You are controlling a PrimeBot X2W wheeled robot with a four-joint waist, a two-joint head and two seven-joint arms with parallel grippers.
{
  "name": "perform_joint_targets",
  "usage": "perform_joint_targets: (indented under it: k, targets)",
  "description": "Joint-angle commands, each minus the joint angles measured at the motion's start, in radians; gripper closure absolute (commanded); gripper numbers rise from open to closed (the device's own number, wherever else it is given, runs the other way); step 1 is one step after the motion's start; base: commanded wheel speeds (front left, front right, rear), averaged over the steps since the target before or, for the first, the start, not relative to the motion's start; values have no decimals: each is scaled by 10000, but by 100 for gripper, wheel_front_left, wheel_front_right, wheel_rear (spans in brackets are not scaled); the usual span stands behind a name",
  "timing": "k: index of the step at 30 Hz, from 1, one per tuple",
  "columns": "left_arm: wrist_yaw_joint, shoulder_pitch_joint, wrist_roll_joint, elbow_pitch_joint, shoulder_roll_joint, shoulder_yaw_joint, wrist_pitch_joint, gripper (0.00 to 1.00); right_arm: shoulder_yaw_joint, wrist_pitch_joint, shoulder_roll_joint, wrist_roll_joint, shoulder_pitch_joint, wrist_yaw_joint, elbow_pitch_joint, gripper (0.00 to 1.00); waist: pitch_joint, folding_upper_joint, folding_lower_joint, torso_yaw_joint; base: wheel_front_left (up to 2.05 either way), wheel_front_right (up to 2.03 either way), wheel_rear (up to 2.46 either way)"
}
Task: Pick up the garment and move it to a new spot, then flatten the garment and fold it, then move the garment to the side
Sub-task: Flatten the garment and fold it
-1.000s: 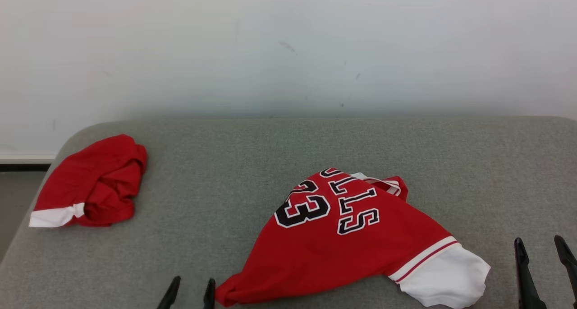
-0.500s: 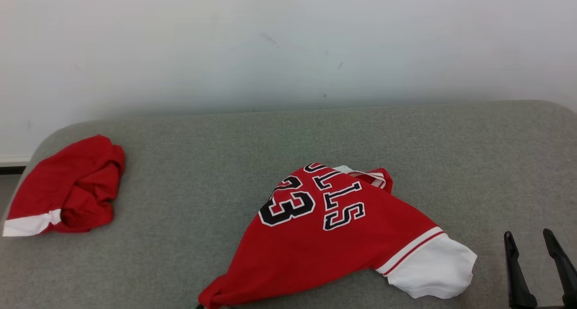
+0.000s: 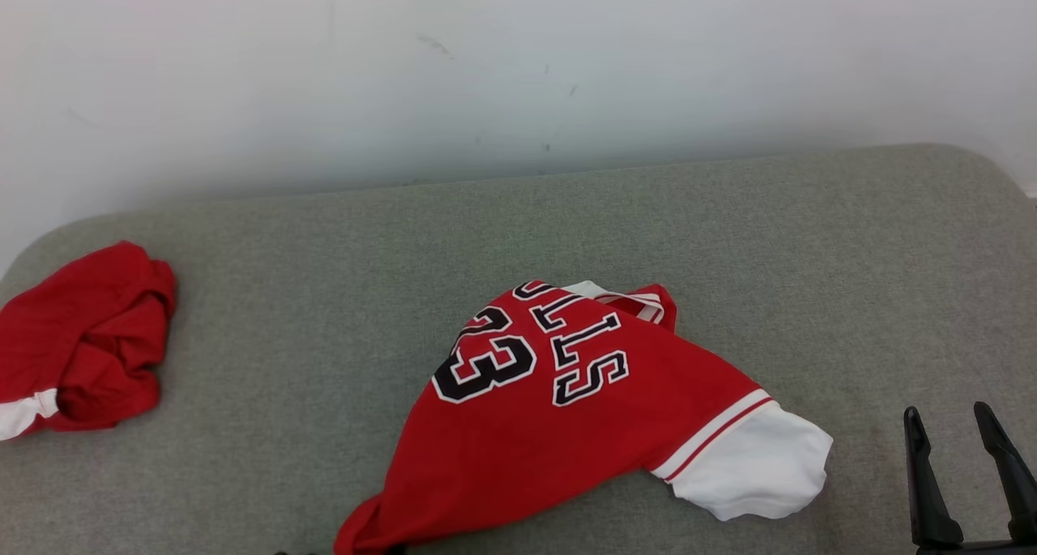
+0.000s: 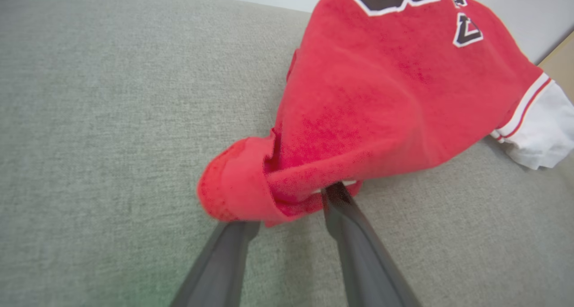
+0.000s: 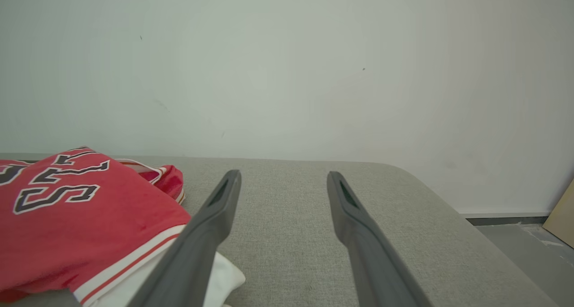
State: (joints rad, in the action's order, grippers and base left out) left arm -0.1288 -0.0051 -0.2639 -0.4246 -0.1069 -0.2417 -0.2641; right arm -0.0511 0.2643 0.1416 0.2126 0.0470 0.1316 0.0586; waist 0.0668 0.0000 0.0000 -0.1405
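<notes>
The garment [image 3: 567, 425], a red jersey with black lettering, a number and a white sleeve cuff, lies crumpled on the grey padded surface [image 3: 324, 255]. In the left wrist view my left gripper [image 4: 291, 208] has its fingers apart. The garment's [image 4: 381, 110] bunched near corner lies over and between the tips and hides them. My right gripper [image 3: 946, 413] stands open to the right of the white cuff, above the surface, with nothing in it. The right wrist view has the right gripper [image 5: 283, 176] just past the garment [image 5: 67, 226].
A second crumpled red cloth with a white band [image 3: 77, 344] lies at the surface's far left. A white wall [image 3: 518, 69] runs behind. The surface's rounded right end drops to the floor [image 5: 515, 235], where a tan board [image 5: 560, 213] stands.
The head camera has turned, so the whole picture has slid left. My left gripper has come in around the garment's near corner and its fingers have sunk below the head view's bottom edge.
</notes>
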Motion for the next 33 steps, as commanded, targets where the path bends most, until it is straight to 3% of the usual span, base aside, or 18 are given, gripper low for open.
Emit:
perform_joint_targets:
  k: [1, 2, 6, 11, 18, 25, 29, 33]
  targets:
    - [-18, -116, -99, -27, -172, -52, -5, 93, -32, 3, 20, 18, -82, -16, 21, 0, 11, 0, 0, -16, 0, 0, 0]
    - [-18, -120, -138, -50, -201, -128, -5, 100, -45, 3, 13, 17, -76, -16, 33, 0, 9, 0, 0, -16, 0, 0, 0]
    - [-19, -230, -419, -118, -372, -598, -5, 100, -90, 3, -15, 10, -67, -16, 84, 0, -28, 0, 0, 31, 0, 0, 0]
    - [-19, -165, -1401, -68, -869, -2079, 259, 100, -157, 3, -42, -1, 47, -16, 134, 0, -144, 0, 0, 231, 0, 0, 0]
    - [-20, -146, -3570, 2299, -2925, -4047, 2123, 100, -247, 3, -74, -21, 214, -16, 180, 0, -178, 0, 0, 702, 0, 0, 0]
    - [-20, 80, -5419, 4284, -5163, -4798, 4917, 100, -170, 1, -183, -76, 29, -16, 234, 0, -31, 0, 0, 851, 0, 0, 0]
    - [37, -246, -5362, 4208, -5720, -4825, 5720, 100, -70, 1, -254, -64, -101, -16, 295, 0, 196, 0, 0, 756, 0, 0, 0]
    - [115, -574, -4885, 3587, -5728, -4919, 5689, 100, -36, 3, -316, -62, -191, -16, 374, 0, 314, 0, 0, 642, 0, 0, 0]
